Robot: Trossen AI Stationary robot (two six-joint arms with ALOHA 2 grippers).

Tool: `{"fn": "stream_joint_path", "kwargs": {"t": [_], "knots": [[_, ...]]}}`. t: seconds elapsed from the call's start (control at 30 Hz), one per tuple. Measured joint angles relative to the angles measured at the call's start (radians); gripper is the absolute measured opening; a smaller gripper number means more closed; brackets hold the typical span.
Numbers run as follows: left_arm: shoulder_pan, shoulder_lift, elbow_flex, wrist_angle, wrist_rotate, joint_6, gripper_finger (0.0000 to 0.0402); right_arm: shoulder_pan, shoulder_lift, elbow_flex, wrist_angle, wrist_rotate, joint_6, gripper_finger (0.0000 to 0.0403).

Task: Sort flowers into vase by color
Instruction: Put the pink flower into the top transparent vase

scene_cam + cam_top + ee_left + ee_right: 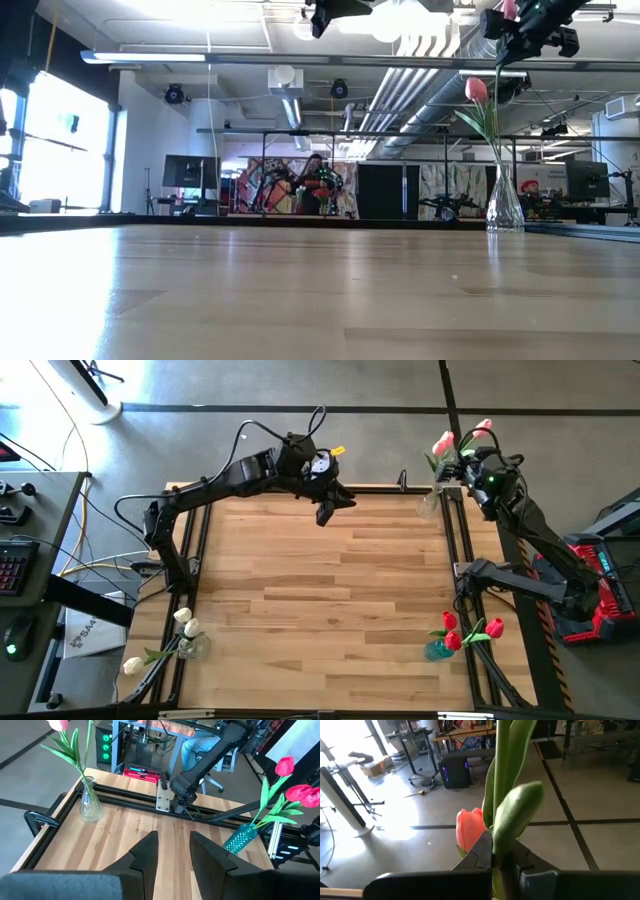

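Lower edge of the high view: at lower left, a clear vase [193,647] with cream-white tulips [186,622], one head [132,666] drooping out past the tabletop [320,590] rim. At lower right, a teal vase [438,650] holding red tulips [470,632]. Bare wood across the middle of the frame.

Upper middle of the high view: left end effector [327,510] hanging over the far edge of the tabletop, holding nothing. Confirmed from the left wrist view only: two dark fingers [145,857] parted with a clear gap, bare planks between them. Same wrist view, upper left: glass vase [90,802] with two pink tulips [59,724], heads cut by the frame; right side: teal vase [240,839] and red heads [300,794].

Upper right of the high view: right end effector [470,463] just above the glass vase [429,503] at the tabletop's far right corner, pink heads [445,440] beside it. Closed on a green stem [502,765], plain only in the right wrist view, where stem and leaf fill the centre and a pink head [469,827] sits just behind the fingers.

Low view, right side: glass vase [505,208] upright with two pink tulips [477,89] standing in it; right end effector [535,20] at the top right, above the vase. Left end effector [330,10] at the top centre, barely in frame. Teal and cream vases not seen from this level.
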Motion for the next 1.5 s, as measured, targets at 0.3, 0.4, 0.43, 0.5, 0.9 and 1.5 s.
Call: {"fn": "stream_joint_path", "kwargs": {"t": [0.3,0.4,0.43,0.5,0.9,1.5], "knots": [[0.024,0.0,0.0,0.0,0.0,0.001,0.0101,-0.031,0.037,0.0,-0.04,-0.007,0.008,0.0],[0.031,0.0,0.0,0.0,0.0,0.0,0.0101,-0.028,0.034,0.0,-0.053,-0.011,0.041,0.0],[0.031,0.0,0.0,-0.001,0.0,0.0,0.0101,-0.028,0.033,0.0,-0.058,-0.016,0.055,0.0],[0.032,0.0,0.0,-0.005,0.0,-0.003,0.0101,-0.028,0.029,0.0,-0.058,-0.02,0.064,0.0],[0.044,0.0,0.0,-0.007,0.0,-0.009,0.0101,-0.03,-0.028,0.001,-0.04,-0.006,0.056,0.0],[0.044,0.0,0.0,-0.007,0.0,-0.011,0.0101,-0.03,-0.077,0.002,-0.148,-0.026,0.119,0.0]]}}
